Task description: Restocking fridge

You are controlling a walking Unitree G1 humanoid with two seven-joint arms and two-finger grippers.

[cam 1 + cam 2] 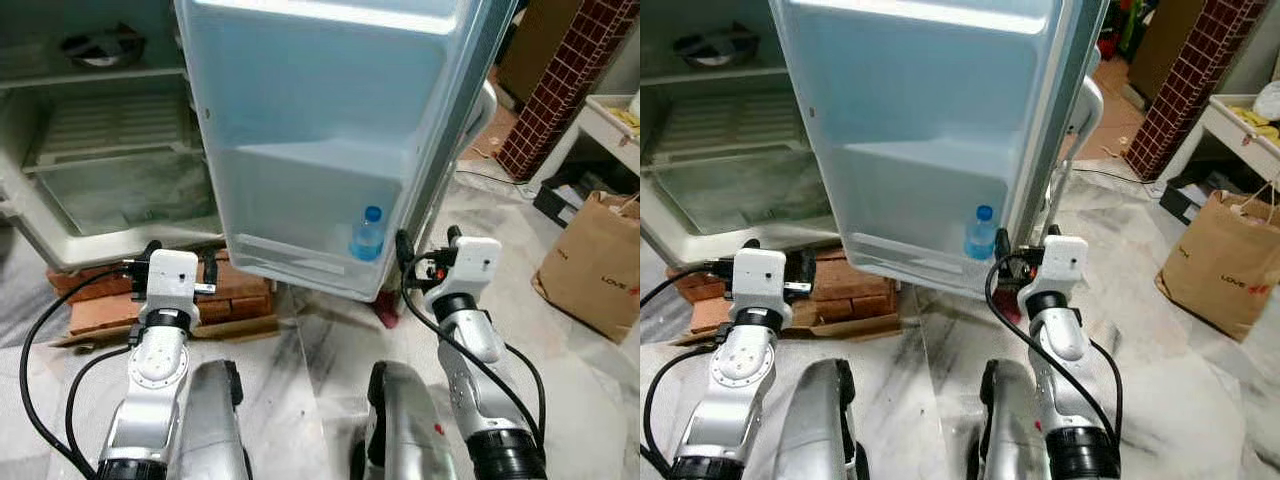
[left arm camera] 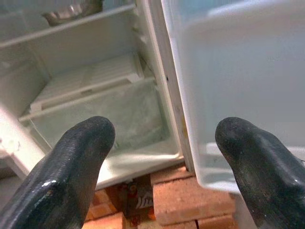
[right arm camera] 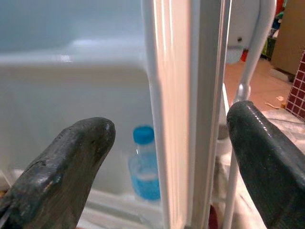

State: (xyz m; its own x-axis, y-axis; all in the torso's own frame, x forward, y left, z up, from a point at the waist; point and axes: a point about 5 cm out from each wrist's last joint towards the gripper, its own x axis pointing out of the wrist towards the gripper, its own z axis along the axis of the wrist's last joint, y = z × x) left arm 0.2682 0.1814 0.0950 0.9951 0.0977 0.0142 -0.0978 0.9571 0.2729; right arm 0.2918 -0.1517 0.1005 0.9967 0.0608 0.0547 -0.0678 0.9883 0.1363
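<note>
Marble floor [image 1: 320,350] – both grippers' fingers apart, right gripper [image 3: 167,157] straddling fridge door [image 1: 320,140] edge.

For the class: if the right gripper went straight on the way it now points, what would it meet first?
Most likely the edge of the open fridge door, which stands between the open right gripper's fingers; the water bottle sits beyond, inside the door shelf.

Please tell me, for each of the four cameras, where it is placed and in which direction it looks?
Left eye: on the head, looking forward and down at the open fridge door; both silver arms show.
Right eye: beside it, the same scene.
Left wrist: looks along the open left pincer into the fridge interior.
Right wrist: looks along the open right pincer at the door's edge.
Shared: the blue-capped bottle in the door shelf shows in both eye views and the right wrist view.
</note>
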